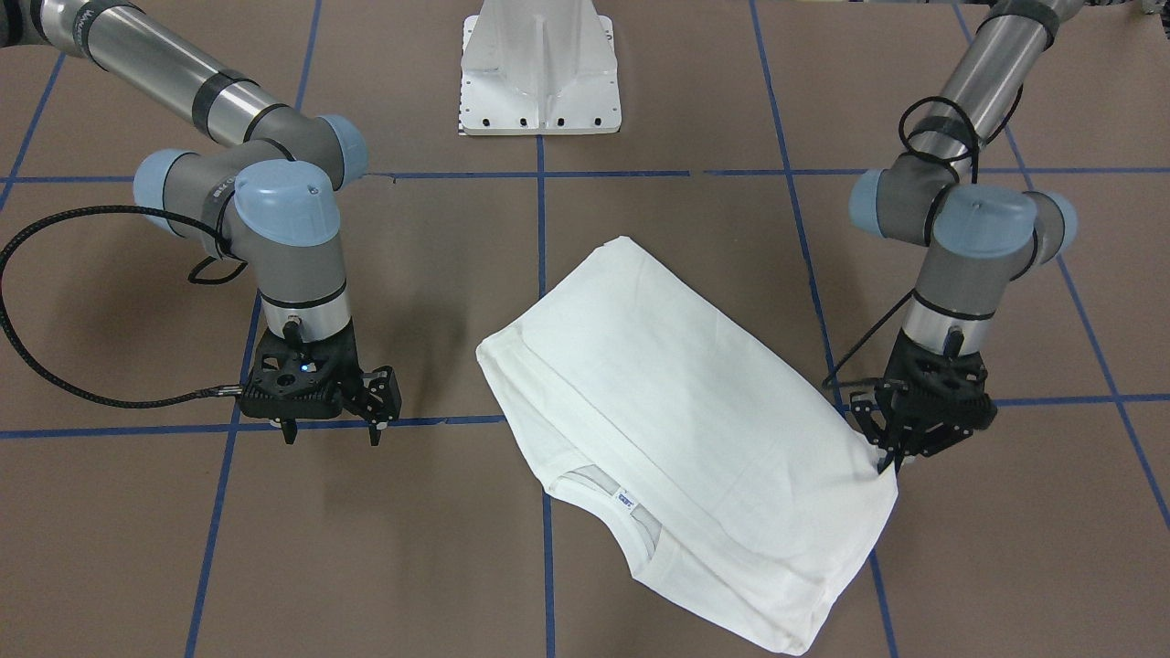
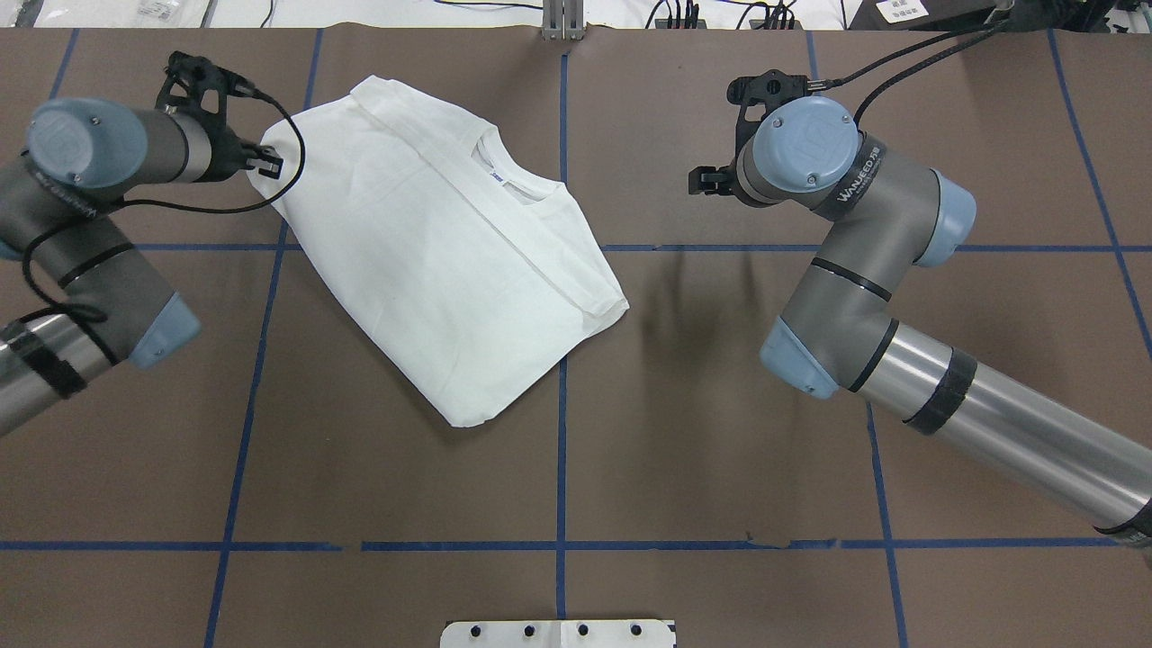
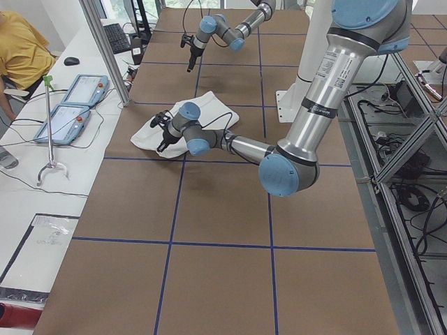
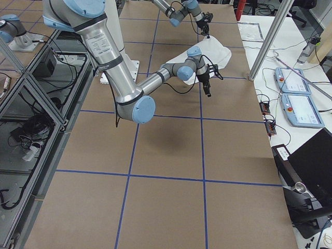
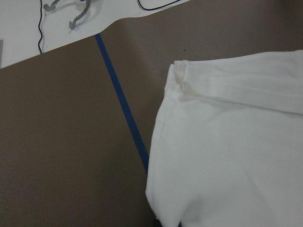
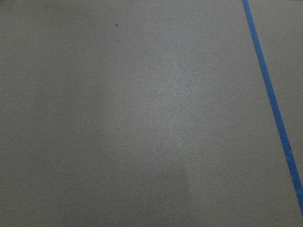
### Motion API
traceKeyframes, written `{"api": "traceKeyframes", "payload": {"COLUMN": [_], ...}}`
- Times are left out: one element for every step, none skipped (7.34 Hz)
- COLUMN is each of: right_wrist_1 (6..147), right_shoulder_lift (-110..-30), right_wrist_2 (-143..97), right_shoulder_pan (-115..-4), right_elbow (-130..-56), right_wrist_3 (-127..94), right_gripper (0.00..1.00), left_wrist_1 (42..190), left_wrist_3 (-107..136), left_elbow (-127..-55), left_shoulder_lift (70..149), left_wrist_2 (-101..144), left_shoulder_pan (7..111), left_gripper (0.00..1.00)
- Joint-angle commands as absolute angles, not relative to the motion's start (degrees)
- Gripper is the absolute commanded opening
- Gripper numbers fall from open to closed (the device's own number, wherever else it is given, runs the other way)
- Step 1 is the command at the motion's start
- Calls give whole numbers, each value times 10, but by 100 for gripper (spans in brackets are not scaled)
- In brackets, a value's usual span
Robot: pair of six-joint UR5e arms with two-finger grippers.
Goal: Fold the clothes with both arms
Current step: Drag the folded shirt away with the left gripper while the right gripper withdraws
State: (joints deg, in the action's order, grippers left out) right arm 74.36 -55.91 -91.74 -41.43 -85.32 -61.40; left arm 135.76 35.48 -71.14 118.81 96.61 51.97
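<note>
Brown table surface (image 2: 720,432) is marked off by a blue tape grid (image 2: 561,432). White folded cotton T-shirt (image 2: 432,261) is laid flat and diagonal, left of centre on the far side. Its ribbed collar (image 1: 599,486) and small tag (image 1: 623,500) are turned toward the far edge. Black two-finger left gripper (image 1: 889,460) is set right at the shirt's corner, touching the cloth. Its fingers are nearly closed, pinching the fabric. Black two-finger right gripper (image 1: 332,429) is held over bare table, well apart from the shirt, fingers spread, nothing held.
</note>
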Motion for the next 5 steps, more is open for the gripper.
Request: {"api": "traceKeyframes", "payload": {"right_wrist_1": [744, 746, 747, 744, 697], "right_shoulder_lift": [-542, -529, -507, -477, -434], "right_wrist_2": [-916, -915, -912, -911, -906], "right_shoulder_pan": [-404, -395, -385, -372, -360], "right_elbow": [-853, -848, -841, -818, -757], "right_wrist_3": [-621, -655, -683, -719, -760], "right_gripper": [100, 100, 100, 100, 98], "left_wrist_1": [1363, 1395, 1416, 1418, 1418], "left_wrist_3": [344, 333, 333, 339, 342], "left_elbow": [-601, -604, -612, -632, -663], "left_shoulder_lift": [1274, 1264, 1253, 1241, 1216], "left_wrist_2": [966, 969, 996, 1017, 1017], "left_shoulder_pan": [547, 548, 549, 550, 550], "left_gripper": [23, 99, 100, 100, 100]}}
